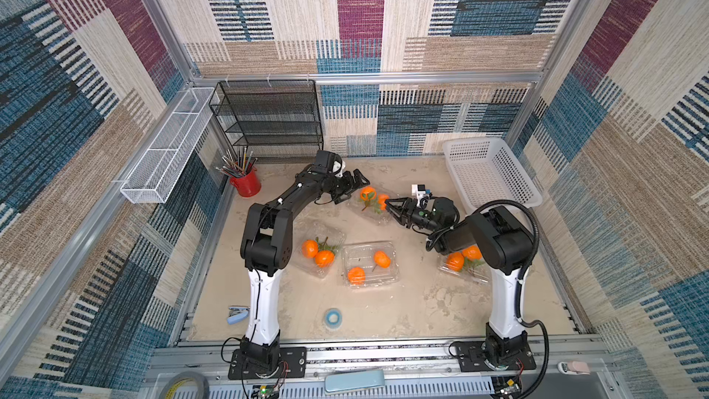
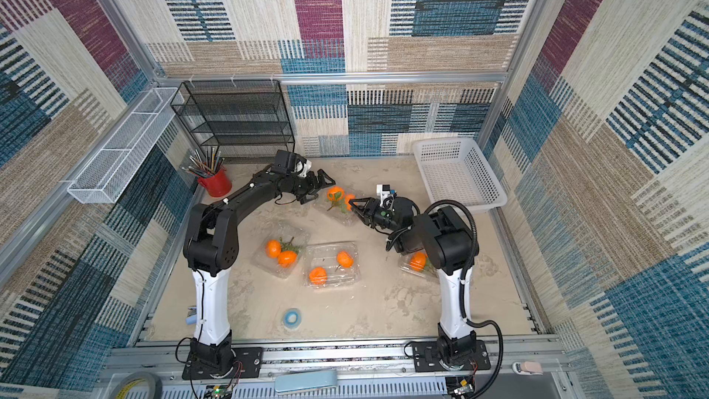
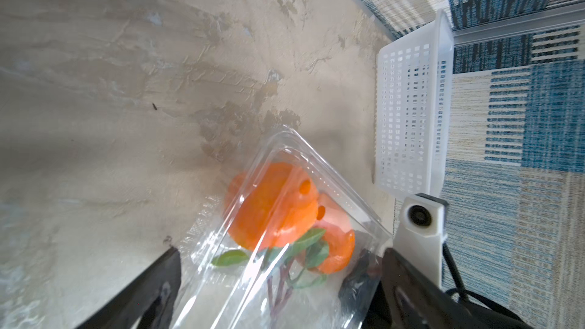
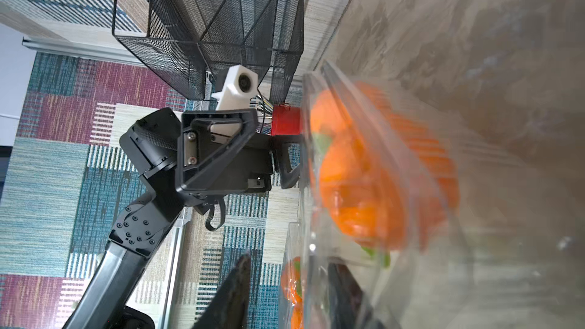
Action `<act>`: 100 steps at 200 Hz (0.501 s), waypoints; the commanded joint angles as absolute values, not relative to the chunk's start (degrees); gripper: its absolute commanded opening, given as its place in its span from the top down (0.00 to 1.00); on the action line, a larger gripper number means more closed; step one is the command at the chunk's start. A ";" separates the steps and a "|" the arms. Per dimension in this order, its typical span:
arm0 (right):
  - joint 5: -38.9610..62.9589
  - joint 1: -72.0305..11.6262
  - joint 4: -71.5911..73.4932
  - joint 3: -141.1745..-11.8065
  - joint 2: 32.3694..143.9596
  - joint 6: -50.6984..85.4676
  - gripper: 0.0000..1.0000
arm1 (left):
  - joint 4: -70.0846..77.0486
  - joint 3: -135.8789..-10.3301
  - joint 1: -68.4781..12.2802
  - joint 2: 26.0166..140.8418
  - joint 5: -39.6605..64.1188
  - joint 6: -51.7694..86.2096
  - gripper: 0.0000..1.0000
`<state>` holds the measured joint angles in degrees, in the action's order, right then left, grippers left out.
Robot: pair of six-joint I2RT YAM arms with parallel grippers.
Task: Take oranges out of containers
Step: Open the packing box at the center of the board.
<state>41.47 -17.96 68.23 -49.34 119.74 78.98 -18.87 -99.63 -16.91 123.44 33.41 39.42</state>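
My L gripper [image 1: 356,189] is gaping wide around one end of the clear container [image 1: 369,216], two oranges [image 1: 368,193] sitting inside just ahead of its tips, while my R gripper [image 1: 388,203] is straddling the opposite rim, jaws half-narrowed, gap showing.

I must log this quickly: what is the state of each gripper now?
Left gripper: open, jaws around the end of the far container.
Right gripper: jaws partly closed at the same container's edge; whether it grips, I cannot tell.
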 commanded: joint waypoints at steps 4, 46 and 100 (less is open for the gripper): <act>37.55 -18.13 69.52 -51.15 120.37 83.80 0.61 | -18.96 -99.71 -15.41 121.75 36.11 39.97 0.01; 33.00 -18.20 68.36 -53.64 123.36 88.96 0.67 | -13.76 -96.24 -13.56 120.16 37.65 43.70 0.01; 29.57 -18.19 67.81 -58.11 126.04 94.11 0.73 | -1.06 -87.56 -12.65 117.89 39.19 52.63 0.01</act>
